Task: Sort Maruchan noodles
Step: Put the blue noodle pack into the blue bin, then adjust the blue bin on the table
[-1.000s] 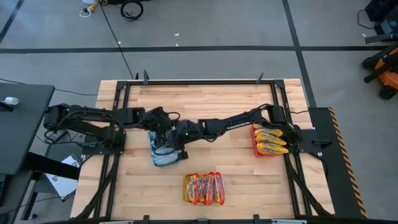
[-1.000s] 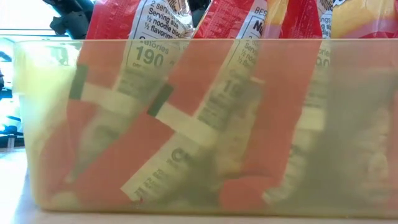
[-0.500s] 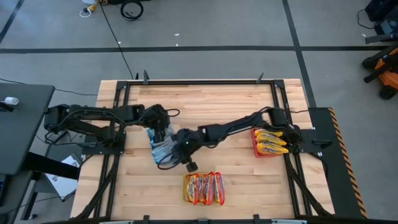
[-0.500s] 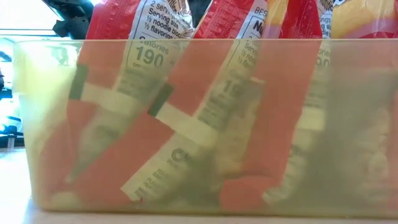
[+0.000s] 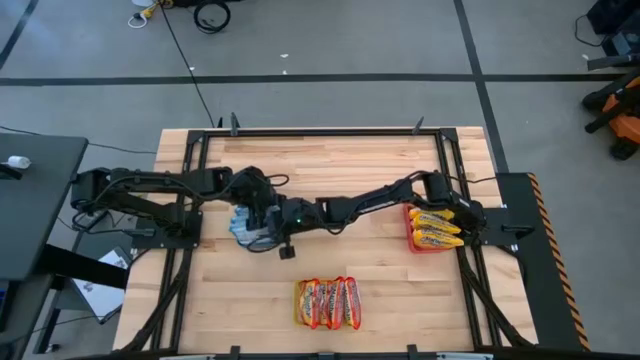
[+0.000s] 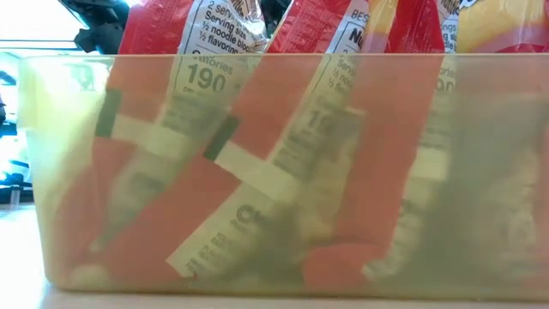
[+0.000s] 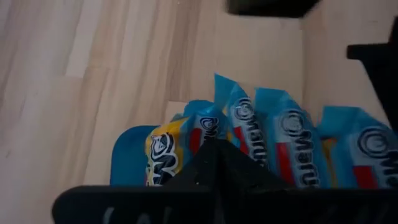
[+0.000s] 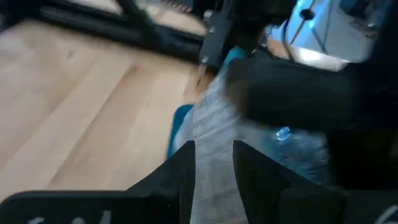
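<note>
- Right gripper [image 5: 268, 228], on the dark arm reaching in from the worktop's right edge, sits left of the worktop's centre with its two dark fingers [image 8: 180, 171] part open and empty, near a silvery-white crinkled plastic noodle packet [image 8: 211, 155], which shows beyond them in the right wrist view.
- Left gripper [image 5: 255, 205], fingers pressed together on nothing, hangs just beside the right one, over the flat blue plastic tray [image 7: 127, 155] near the worktop's left edge.
- Blue-and-white plastic noodle packets [image 7: 273, 143] stand on edge in a row on that tray, right under the left gripper; the round Maruchan logo and the letters "Maru" can be read on their ends.
- Red-orange plastic noodle packets [image 5: 327, 302] lie side by side in a clear yellow-tinted plastic tray [image 6: 51, 172] near the middle of the worktop's front edge, well apart from both grippers.
- Through that tray's wall, the low view shows "190", "Calories", "2 servings" and "1/2 noodle block" printed on the white label panels.
- Yellow-orange plastic noodle packets [image 5: 434, 228] are stacked in a flat red plastic tray [image 5: 409, 228] by the worktop's right edge, beside the right arm's base.
- Pale wooden butcher-block worktop [image 5: 330, 160] is framed by black rails.
</note>
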